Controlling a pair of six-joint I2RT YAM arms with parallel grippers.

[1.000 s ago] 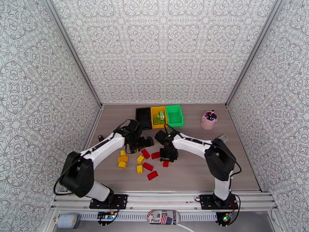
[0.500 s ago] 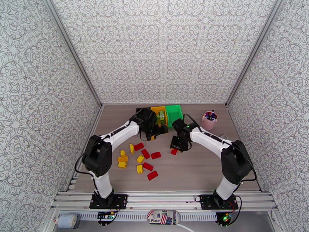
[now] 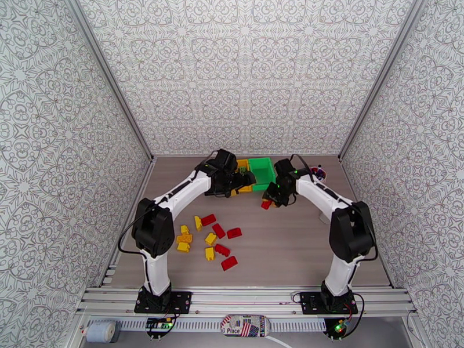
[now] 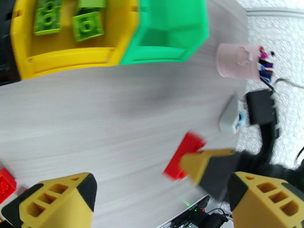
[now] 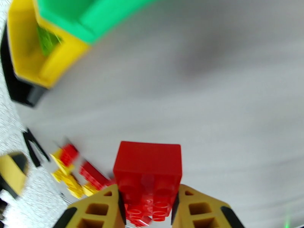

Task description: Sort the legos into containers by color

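Scene: A two-armed robot is sorting toy bricks into three small bins at the far side of a table (image 3: 301, 245).
Red brick: The right gripper (image 5: 148, 206) is clamping a red brick (image 5: 147, 168) by two opposite flat sides and holding it above the table, just in front of the green bin (image 3: 262, 172).
Handling: The brick is looking small, light and rigid, with smooth walls that may be slippery. Pinching the flat sides, as here, seems the surest hold.
Right arm: It is reaching far forward with its elbow out to the right and its wrist tipping down toward the table.
Left gripper: The left gripper (image 4: 161, 187) is standing wide open, holding nothing and hovering just in front of the yellow bin (image 4: 68, 59).
Left arm: It is stretching diagonally from its base toward the bins, clearly bent at the elbow.
Bins: The black bin (image 5: 17, 92), the yellow bin and the green bin are sitting side by side. Light green bricks (image 4: 47, 19) are lying in the yellow one.
Loose bricks: Red and yellow bricks (image 3: 211, 239) are lying scattered nearer the arm bases.
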